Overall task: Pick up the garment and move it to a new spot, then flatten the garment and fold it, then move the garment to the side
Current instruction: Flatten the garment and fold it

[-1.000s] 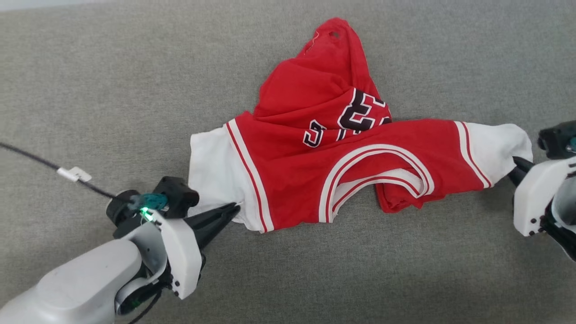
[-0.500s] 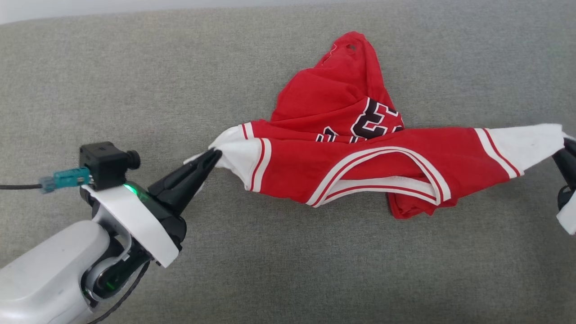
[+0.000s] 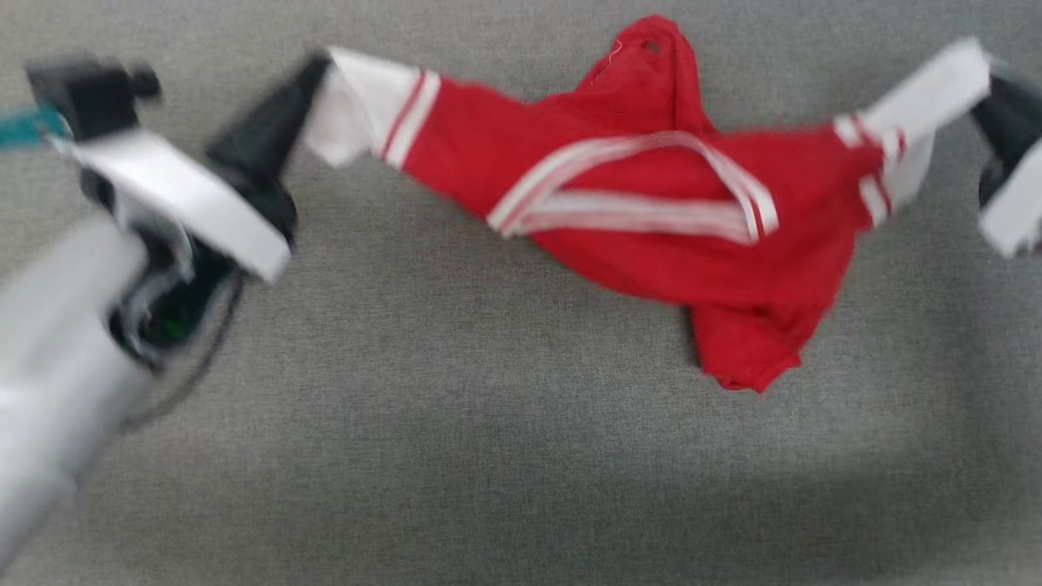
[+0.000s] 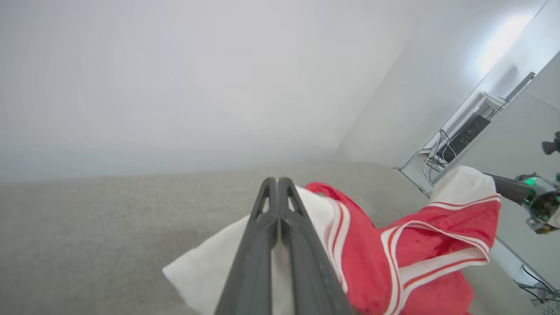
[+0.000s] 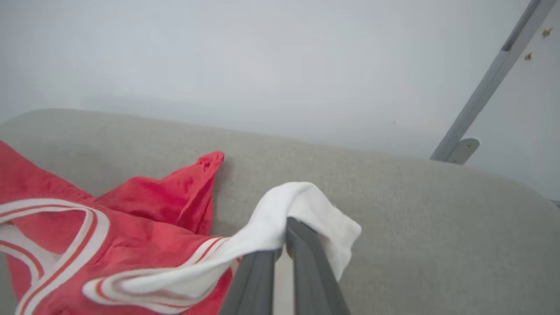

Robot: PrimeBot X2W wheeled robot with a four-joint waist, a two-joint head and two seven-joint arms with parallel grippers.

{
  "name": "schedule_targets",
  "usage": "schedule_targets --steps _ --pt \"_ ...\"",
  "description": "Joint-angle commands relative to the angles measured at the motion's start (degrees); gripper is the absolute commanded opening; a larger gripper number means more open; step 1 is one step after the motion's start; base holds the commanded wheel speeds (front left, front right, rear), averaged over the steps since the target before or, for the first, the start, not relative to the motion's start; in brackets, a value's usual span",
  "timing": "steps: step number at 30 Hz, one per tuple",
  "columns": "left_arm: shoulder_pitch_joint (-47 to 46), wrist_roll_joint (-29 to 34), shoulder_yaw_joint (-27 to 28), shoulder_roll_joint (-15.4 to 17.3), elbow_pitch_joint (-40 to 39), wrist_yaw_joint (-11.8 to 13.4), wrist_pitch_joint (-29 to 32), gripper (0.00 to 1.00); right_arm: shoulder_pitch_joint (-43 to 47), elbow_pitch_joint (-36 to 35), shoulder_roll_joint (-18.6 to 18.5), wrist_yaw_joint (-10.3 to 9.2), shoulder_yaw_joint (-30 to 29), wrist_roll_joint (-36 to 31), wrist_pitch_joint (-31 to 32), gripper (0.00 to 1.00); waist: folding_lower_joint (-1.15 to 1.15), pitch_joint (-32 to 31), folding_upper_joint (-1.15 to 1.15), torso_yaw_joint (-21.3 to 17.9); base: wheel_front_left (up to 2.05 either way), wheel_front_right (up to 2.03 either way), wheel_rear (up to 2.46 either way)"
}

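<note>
The garment (image 3: 651, 203), a red shirt with white sleeves and striped trim, hangs stretched between my two grippers above the grey cushion (image 3: 456, 456), its body sagging at the middle and right. My left gripper (image 3: 313, 69) is shut on the left white sleeve (image 4: 227, 262). At the far right, my right gripper (image 3: 989, 89) is shut on the other white sleeve (image 5: 306, 205). In the left wrist view the fingers (image 4: 262, 245) lie closed over the white cloth. The head view is blurred.
A grey upholstered surface spreads under the shirt, with a pale wall (image 5: 262, 57) behind its back edge. A grey metal post (image 5: 490, 83) stands at the right, and a rack with cables (image 4: 459, 140) sits beyond the surface.
Both grippers have risen and moved away from me, lifting the sleeves off the surface. The shirt now hangs between them, and its lettering has dropped out of sight.
</note>
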Motion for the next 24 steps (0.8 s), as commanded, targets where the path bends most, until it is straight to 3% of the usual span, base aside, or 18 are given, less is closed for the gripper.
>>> schedule_targets --steps 1,6,13,18,21,24 --pt "-2.5 -0.7 0.8 -0.5 1.9 0.1 0.6 0.00 -3.2 1.1 0.8 -0.02 0.4 0.7 -0.1 0.00 0.00 0.5 0.00 -0.3 0.00 0.00 0.00" --pt "-14.6 -1.3 3.9 -5.1 14.2 0.3 2.2 0.00 -19.7 11.7 4.3 -0.02 1.3 0.2 -3.7 0.00 0.00 1.4 0.00 -0.5 0.00 0.00 0.00" --pt "-30.9 -1.0 8.5 -10.8 25.6 0.2 0.2 0.00 -38.8 25.8 8.0 -0.02 0.2 -3.8 -13.7 0.00 0.00 1.1 0.00 0.2 0.00 0.00 0.00" --pt "-36.4 -3.2 10.8 -12.7 25.0 0.1 -0.7 0.00 -46.6 34.2 9.3 -0.01 -1.3 -6.2 -20.7 0.00 0.00 -1.2 0.00 1.0 0.00 0.00 0.00" --pt "-34.8 -5.0 10.5 -13.4 23.1 0.1 0.4 0.00 -46.7 36.3 9.7 -0.02 0.1 -6.3 -21.1 0.00 0.00 -2.2 0.00 1.2 0.00 0.00 0.00" --pt "-31.2 -6.9 9.4 -11.8 19.6 0.1 2.3 0.00 -43.5 38.2 8.8 -0.02 3.1 -5.6 -21.0 0.00 0.00 -2.7 0.00 1.4 0.00 0.00 0.00"
